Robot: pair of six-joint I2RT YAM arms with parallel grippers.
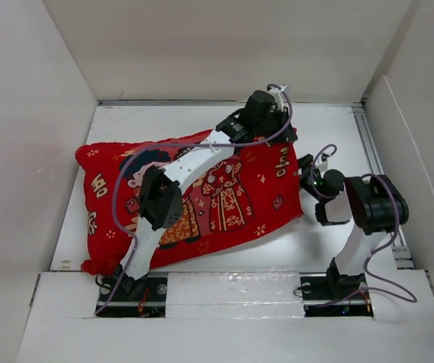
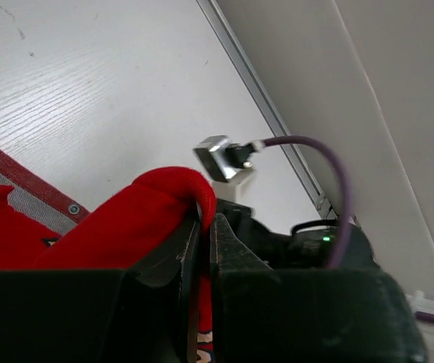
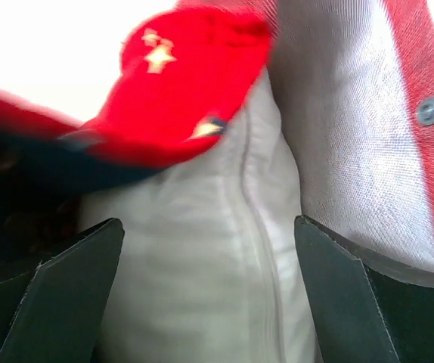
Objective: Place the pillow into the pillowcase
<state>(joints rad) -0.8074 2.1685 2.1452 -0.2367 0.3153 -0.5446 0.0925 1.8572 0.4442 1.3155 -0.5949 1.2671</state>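
Observation:
The red pillowcase (image 1: 202,197), printed with a cartoon couple, lies plump across the table, its mouth at the right end. My left gripper (image 1: 279,138) reaches over it to the far right corner and is shut on a fold of the pillowcase's hem (image 2: 194,193). My right gripper (image 1: 306,171) sits at the mouth, open. The white pillow (image 3: 202,265) fills the space between its spread fingers (image 3: 66,287). A red flap of the pillowcase (image 3: 179,83) hangs over the pillow, and the grey lining (image 3: 338,136) with a snap button (image 3: 429,110) shows to the right.
White walls (image 1: 28,113) enclose the table on three sides. A metal rail (image 1: 370,174) runs along the right edge. A raised white ledge (image 1: 232,302) holds both arm bases. The right arm's purple cable and plug (image 2: 224,157) lie close to the right of the left gripper.

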